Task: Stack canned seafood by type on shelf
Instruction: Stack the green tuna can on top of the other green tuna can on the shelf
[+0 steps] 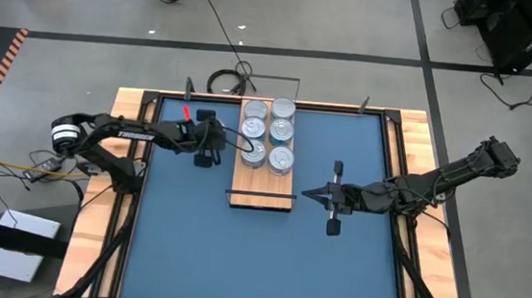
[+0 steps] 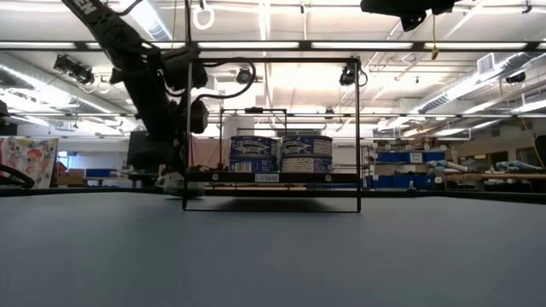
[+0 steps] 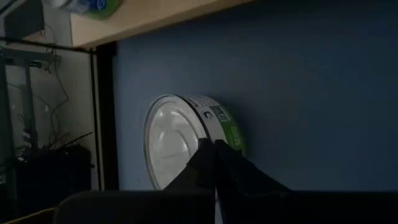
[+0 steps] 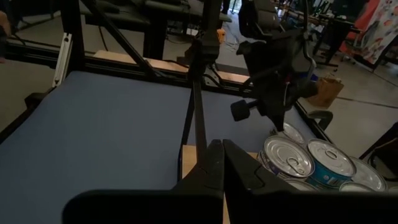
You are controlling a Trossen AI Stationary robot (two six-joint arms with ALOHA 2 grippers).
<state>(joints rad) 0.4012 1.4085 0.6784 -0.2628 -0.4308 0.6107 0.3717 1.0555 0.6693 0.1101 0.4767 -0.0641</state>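
The shelf (image 1: 263,185) is a light-wood board with a thin black frame (image 2: 357,128), lying mid-table. Several silver-topped tins (image 1: 267,132) stand on its far half in two rows; the low view shows blue-labelled ones (image 2: 280,154). My left gripper (image 1: 210,152) is just off the board's left edge, shut on nothing, by a tin with a green-and-white side (image 3: 186,140). My right gripper (image 1: 307,193) hovers shut near the board's right near corner, with nothing between its fingers (image 4: 222,163). My left gripper does not hold the green-labelled tin; its two fingertips (image 3: 233,171) are shut together in front of it. The fingers slant down toward it. The tin stands flat on the table, silver face up.
The table is a blue mat (image 1: 257,254) inside a wooden border with black rails (image 1: 131,205). The board's near half is bare wood. Cables (image 1: 229,78) lie behind the far edge. The upright black frame stands at the board's near end.
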